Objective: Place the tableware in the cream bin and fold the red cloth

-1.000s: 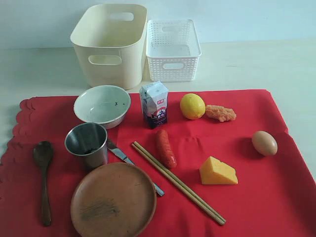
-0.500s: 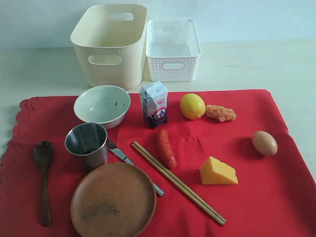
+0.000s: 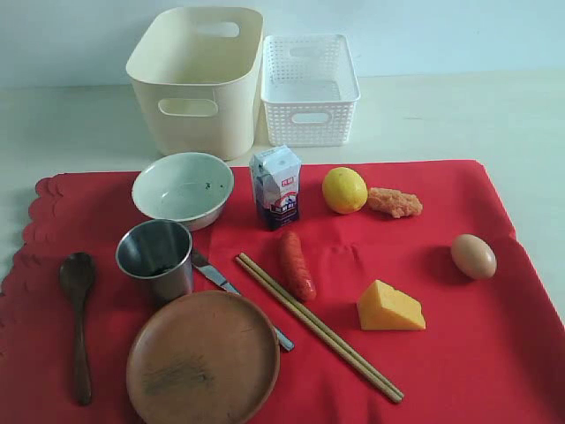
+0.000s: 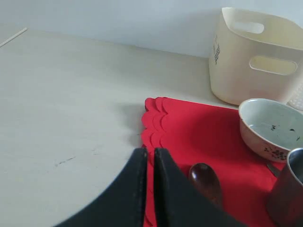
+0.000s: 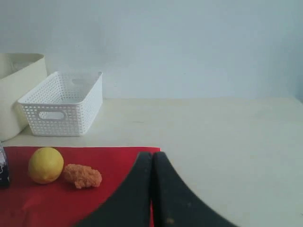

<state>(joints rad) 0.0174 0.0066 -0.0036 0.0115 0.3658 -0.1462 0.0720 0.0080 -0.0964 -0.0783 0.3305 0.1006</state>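
Pale matte table [image 3: 441, 115]. Lying directly on it:
- red cloth [image 3: 477, 353], spread flat across the front, scalloped edge at left
- cream bin [image 3: 203, 106], upright behind the cloth, left of centre
- white lattice basket [image 3: 309, 124], upright, just beside the bin on its right, also behind the cloth

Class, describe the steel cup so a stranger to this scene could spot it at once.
Start at the red cloth and go to its scalloped side. Between the pale bowl and the brown plate stands the steel cup, the only shiny, upright metal container there.
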